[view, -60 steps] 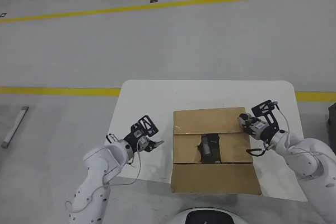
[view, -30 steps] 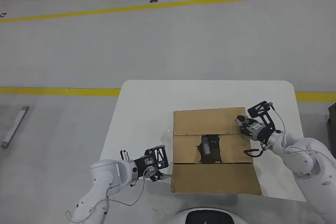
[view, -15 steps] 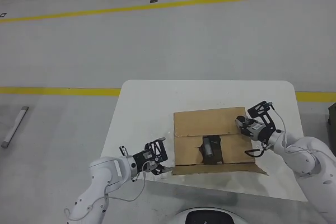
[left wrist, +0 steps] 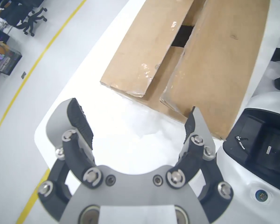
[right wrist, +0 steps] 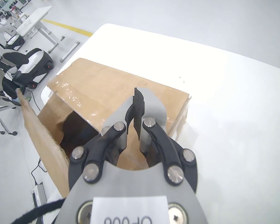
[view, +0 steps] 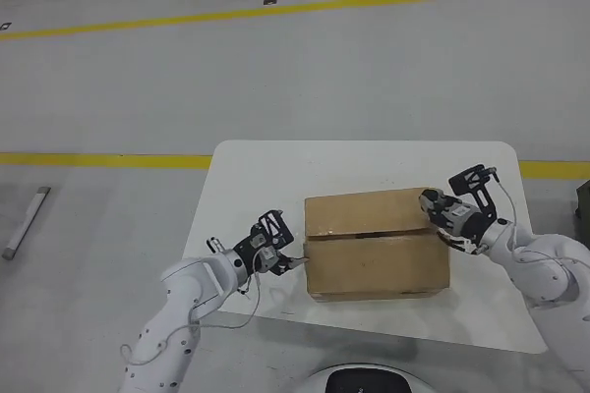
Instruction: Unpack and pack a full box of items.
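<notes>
A: Where's our box (view: pixel 374 251) rn?
B: On the white table (view: pixel 256 177), betw our two arms. We think we're at the shut-the-lid part
A: And our left pincer (left wrist: pixel 134 116)?
B: Wide open, holds nothing. It's at the box's left end, one tip right by the corner of the near flap (left wrist: pixel 224 59)
A: Right pincer (right wrist: pixel 137 104)?
B: Squeezed tight, nothing in it as far as we can see. It sits over the far flap (right wrist: pixel 102 87), at the box's right end
A: Lid all closed?
B: Not yet. Near flap's tipped up, not flat, & there's a dark gap (left wrist: pixel 182 32) betw the 2 flaps. Can't tell what's inside
A: So what's next, prob?
B: Our guess: push the near flap down till it lies flat by the far one. Go slow, & press the far flap down w/ our right arm so it doesn't pop up
</notes>
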